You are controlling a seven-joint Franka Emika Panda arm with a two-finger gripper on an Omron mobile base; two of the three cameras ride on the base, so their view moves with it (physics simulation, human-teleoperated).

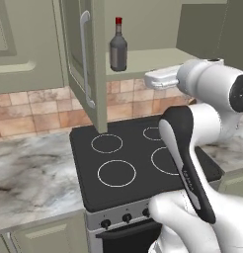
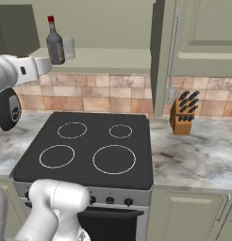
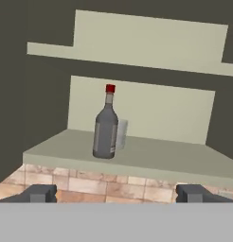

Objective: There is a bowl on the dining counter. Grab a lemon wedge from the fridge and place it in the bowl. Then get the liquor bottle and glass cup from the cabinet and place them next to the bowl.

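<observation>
The cabinet (image 1: 84,54) stands open above the stove (image 2: 89,150). On its lower shelf, near the front edge, the liquor bottle (image 3: 105,127) stands upright; no writing on it is legible. The glass cup (image 3: 121,133) stands just behind it. The gripper (image 3: 116,193) faces them, jaws wide apart and empty.

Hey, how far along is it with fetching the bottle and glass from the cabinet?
The cabinet already stands open. In hand: the gripper, fingers spread wide and empty, faces the liquor bottle upright on the shelf, the glass cup just behind it. Left: grasping both and carrying them to the bowl. Whether the lemon step is done can't be told here.
</observation>
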